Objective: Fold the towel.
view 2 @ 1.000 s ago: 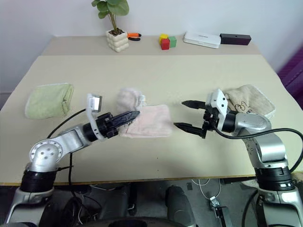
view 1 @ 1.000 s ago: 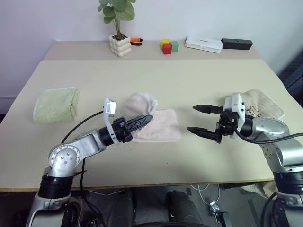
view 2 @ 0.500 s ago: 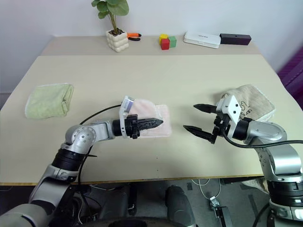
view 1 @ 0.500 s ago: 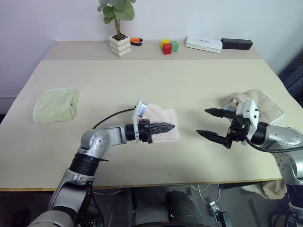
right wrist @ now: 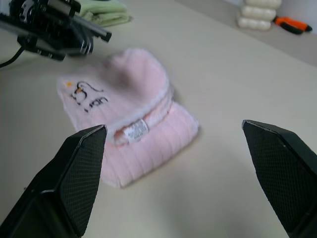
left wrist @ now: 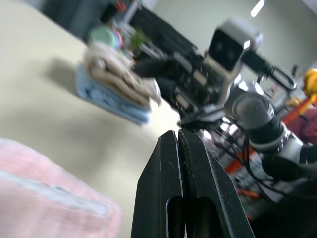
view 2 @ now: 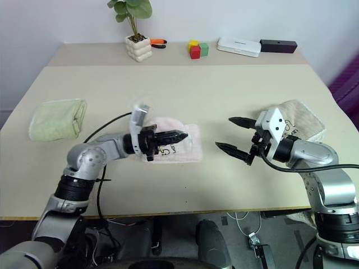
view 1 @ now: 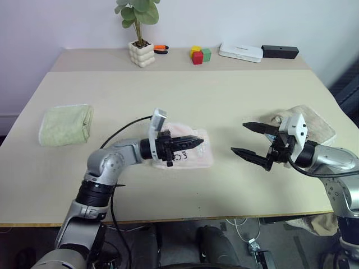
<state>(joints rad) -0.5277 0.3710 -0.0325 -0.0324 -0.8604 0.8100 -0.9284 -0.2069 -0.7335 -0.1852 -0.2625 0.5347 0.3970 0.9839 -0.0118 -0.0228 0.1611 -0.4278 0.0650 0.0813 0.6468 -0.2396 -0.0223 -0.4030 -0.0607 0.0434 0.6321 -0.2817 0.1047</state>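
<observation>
In the lower centre of the head views our left gripper has not pressed flat the hump the pale pink terry towel showed a second ago; it now lies doubled at mid-frame, so we judge the fold nearly done. The jaws are shut, holding nothing. Right of it, our right gripper hangs wide open and empty, apart from the cloth. The right wrist view adds a white label and dark embroidered mark. Farther back sits the light green folded towel at left.
</observation>
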